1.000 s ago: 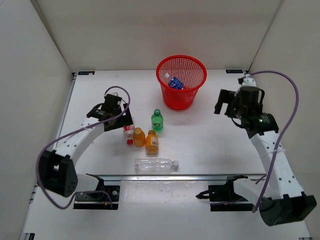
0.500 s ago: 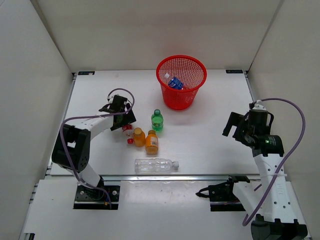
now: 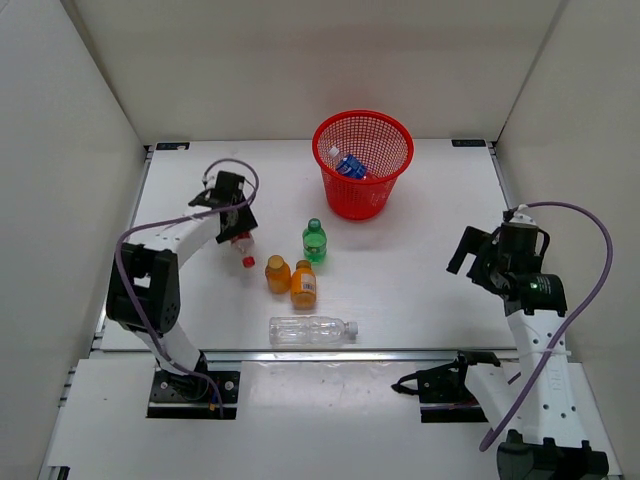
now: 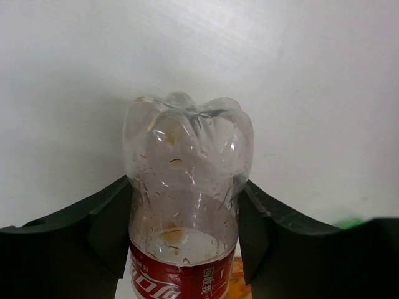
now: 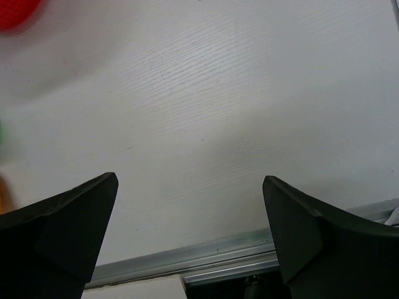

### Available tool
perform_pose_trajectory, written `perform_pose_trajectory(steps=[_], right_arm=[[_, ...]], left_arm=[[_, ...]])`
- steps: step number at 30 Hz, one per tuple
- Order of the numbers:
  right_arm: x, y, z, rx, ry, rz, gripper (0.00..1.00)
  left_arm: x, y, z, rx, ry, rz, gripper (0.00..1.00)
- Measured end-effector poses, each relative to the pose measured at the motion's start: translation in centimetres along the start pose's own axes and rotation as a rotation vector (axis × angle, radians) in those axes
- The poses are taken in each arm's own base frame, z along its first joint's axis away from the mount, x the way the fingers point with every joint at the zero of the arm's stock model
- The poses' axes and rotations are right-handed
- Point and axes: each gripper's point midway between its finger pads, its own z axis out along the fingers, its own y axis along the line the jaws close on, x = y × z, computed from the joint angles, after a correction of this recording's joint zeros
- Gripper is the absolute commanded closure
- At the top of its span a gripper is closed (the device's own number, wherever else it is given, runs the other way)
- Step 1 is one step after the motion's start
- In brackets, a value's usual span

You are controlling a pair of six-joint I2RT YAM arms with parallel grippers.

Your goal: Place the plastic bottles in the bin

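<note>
My left gripper (image 3: 236,222) (image 4: 184,208) is shut on the clear bottle with the red label and cap (image 3: 243,248) (image 4: 184,149), both fingers pressed to its sides, cap pointing away from the wrist. Two orange bottles (image 3: 277,273) (image 3: 303,283) and a green bottle (image 3: 314,241) stand mid-table. Near the front edge lies a long clear bottle (image 3: 312,329). The red mesh bin (image 3: 362,200) stands at the back centre with a blue-labelled bottle (image 3: 350,167) inside. Over bare table on the right, my right gripper (image 3: 466,252) (image 5: 190,212) is open with nothing between its fingers.
White walls enclose the table on the left, back and right. A metal rail (image 3: 400,352) (image 5: 237,252) runs along the near edge, with the arm bases behind it.
My left gripper has shut on the red-labelled bottle and drawn it back and left, away from the orange bottles. The right arm, having pulled back toward the near right, has barely moved since.
</note>
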Motion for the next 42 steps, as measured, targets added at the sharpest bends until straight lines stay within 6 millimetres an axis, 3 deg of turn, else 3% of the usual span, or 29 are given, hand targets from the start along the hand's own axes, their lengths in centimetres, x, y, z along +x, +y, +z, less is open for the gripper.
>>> perform_pose_trajectory(steps=[2, 5, 8, 10, 11, 14, 16, 18, 20, 21, 22, 25, 26, 28, 32, 36, 39, 42], right_arm=[[0.3, -0.2, 0.3, 0.007, 0.016, -0.001, 0.01], [0.5, -0.7, 0.8, 0.025, 0.027, 0.002, 0.01], [0.1, -1.2, 0.9, 0.038, 0.016, 0.007, 0.01], [-0.2, -1.5, 0.9, 0.047, 0.003, 0.008, 0.01], [-0.4, -1.6, 1.0, 0.050, -0.004, 0.008, 0.00], [-1.1, -2.0, 1.0, 0.060, -0.031, 0.007, 0.01], [-1.7, -2.1, 1.0, 0.059, -0.054, 0.003, 0.01], [-2.2, -2.0, 1.0, 0.055, -0.078, 0.000, 0.01], [-2.3, -2.0, 1.2, 0.048, -0.091, -0.001, 0.01], [-2.2, -2.0, 1.3, 0.045, -0.091, -0.002, 0.01], [-2.1, -2.0, 1.4, 0.042, -0.090, -0.001, 0.01], [-1.1, -1.9, 1.9, 0.031, -0.069, -0.001, 0.01], [-0.8, -1.9, 2.0, 0.027, -0.062, -0.001, 0.01], [-0.4, -1.9, 2.2, 0.022, -0.051, 0.000, 0.01], [-0.4, -1.7, 2.1, 0.011, -0.056, -0.003, 0.01], [-0.3, -1.2, 1.9, -0.005, -0.062, -0.024, 0.00], [0.0, 0.1, 1.7, -0.050, -0.057, -0.062, 0.01], [0.4, 1.8, 1.6, -0.110, -0.047, -0.112, 0.01]], left_arm=[[-3.8, -1.0, -1.5, 0.006, -0.069, 0.000, 0.61], [-12.2, -4.6, -5.9, 0.076, -0.257, -0.014, 0.57], [-20.9, -11.2, -12.7, 0.219, -0.491, -0.019, 0.59], [-24.4, -16.4, -16.8, 0.348, -0.617, -0.032, 0.62], [-25.2, -18.8, -18.5, 0.413, -0.660, -0.037, 0.62], [-25.1, -24.4, -21.2, 0.559, -0.727, -0.049, 0.62], [-24.0, -27.6, -20.9, 0.615, -0.742, -0.050, 0.59], [-23.2, -31.2, -19.9, 0.661, -0.755, -0.051, 0.56], [-22.8, -34.5, -18.6, 0.702, -0.781, -0.062, 0.64], [-22.3, -35.9, -17.8, 0.715, -0.791, -0.068, 0.63], [-21.5, -37.0, -16.7, 0.719, -0.795, -0.071, 0.52], [-18.8, -38.8, -13.4, 0.698, -0.770, -0.048, 0.42], [-17.9, -39.1, -12.7, 0.690, -0.759, -0.036, 0.38], [-16.5, -39.6, -11.7, 0.682, -0.740, -0.012, 0.02], [-15.7, -39.9, -12.0, 0.689, -0.726, 0.013, 0.01], [-16.2, -39.0, -14.0, 0.691, -0.709, 0.049, 0.02], [-16.5, -36.6, -16.6, 0.699, -0.654, 0.084, 0.01], [-16.8, -32.0, -19.5, 0.653, -0.618, 0.121, 0.01]])
